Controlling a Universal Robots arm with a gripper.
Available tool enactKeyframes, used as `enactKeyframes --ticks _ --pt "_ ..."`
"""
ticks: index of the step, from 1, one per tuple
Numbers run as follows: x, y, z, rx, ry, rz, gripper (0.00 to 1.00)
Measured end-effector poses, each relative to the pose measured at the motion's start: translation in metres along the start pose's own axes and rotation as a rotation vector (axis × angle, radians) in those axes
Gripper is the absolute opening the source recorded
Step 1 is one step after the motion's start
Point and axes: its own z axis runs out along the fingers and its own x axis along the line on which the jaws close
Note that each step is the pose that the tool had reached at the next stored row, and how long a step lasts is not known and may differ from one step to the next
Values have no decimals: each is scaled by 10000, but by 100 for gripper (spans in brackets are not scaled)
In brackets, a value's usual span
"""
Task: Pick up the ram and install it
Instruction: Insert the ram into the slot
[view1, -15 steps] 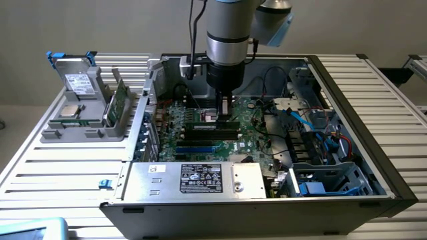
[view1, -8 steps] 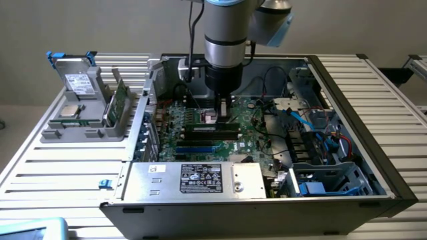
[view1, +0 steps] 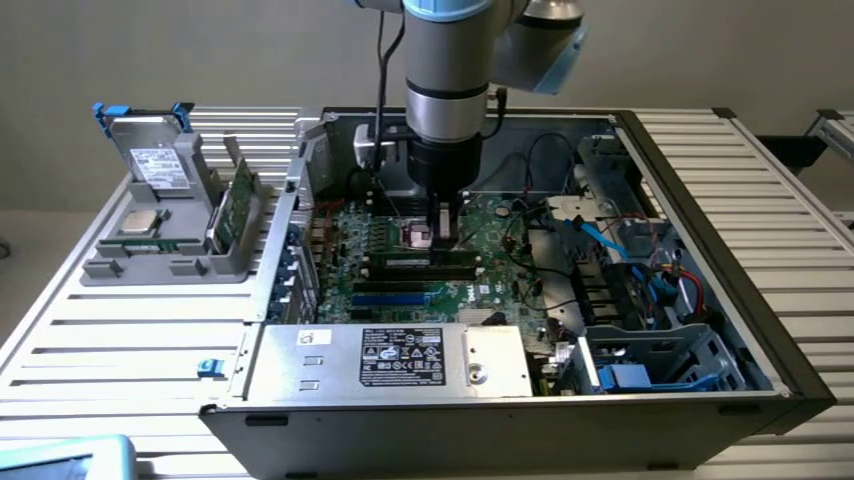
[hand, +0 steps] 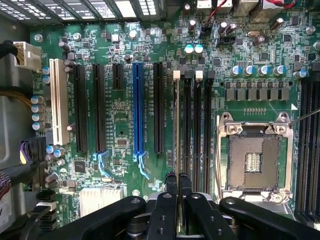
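Observation:
The ram (hand: 176, 125) shows edge-on as a thin pale strip. It stands along the memory slot nearest the long black card slots, with its far end at the slot's white latch (hand: 176, 75). My gripper (hand: 177, 181) is shut, its two black fingertips pinched close together on the strip near its middle. In the exterior view the gripper (view1: 441, 238) reaches straight down into the open computer case, onto the green motherboard (view1: 400, 290) by the memory slots. The part of the ram under the fingers is hidden.
An empty processor socket (hand: 252, 160) lies beside the memory slots, with a blue card slot (hand: 138, 110) on the other side. At the exterior view's left, a grey holder (view1: 160, 262) carries a silver drive (view1: 158, 165), a square chip (view1: 140, 222) and a green board (view1: 238, 205). Cables (view1: 601, 240) and the power supply (view1: 387, 358) crowd the case.

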Motion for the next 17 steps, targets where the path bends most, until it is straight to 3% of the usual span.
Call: enactKeyframes --ticks 4,17 --pt "-4 1 18 6 30 1 13" --pt "-33 1 27 9 30 2 13"
